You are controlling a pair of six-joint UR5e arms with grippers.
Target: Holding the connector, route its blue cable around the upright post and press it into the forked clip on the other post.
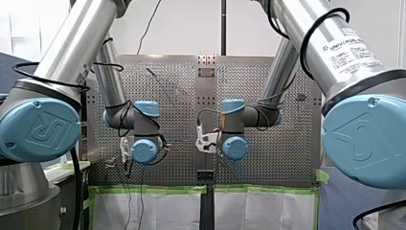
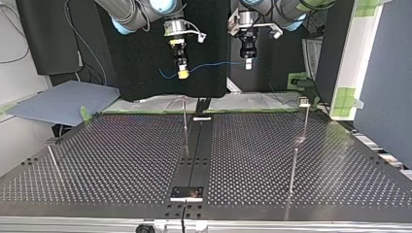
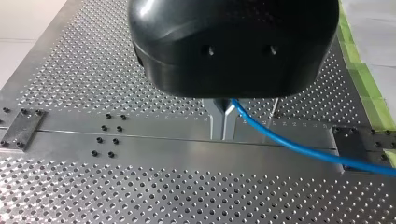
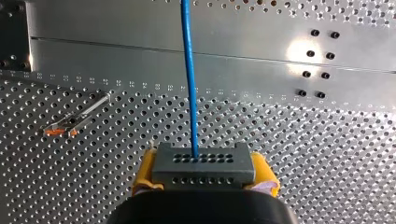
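Connector (image 4: 204, 164) snug in right end effector (image 4: 205, 175)

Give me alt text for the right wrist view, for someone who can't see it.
My right gripper, with yellow pads, grips a grey multi-hole connector; its blue cable runs straight ahead over the perforated table. A thin metal post stands off to one side.

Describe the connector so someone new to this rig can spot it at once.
In the right wrist view, find my right gripper above the perforated table. Clamped between its yellow pads sits the connector, a dark grey rectangular block. Unlike anything nearby, its face carries two rows of small holes, and the blue cable runs straight out of it.
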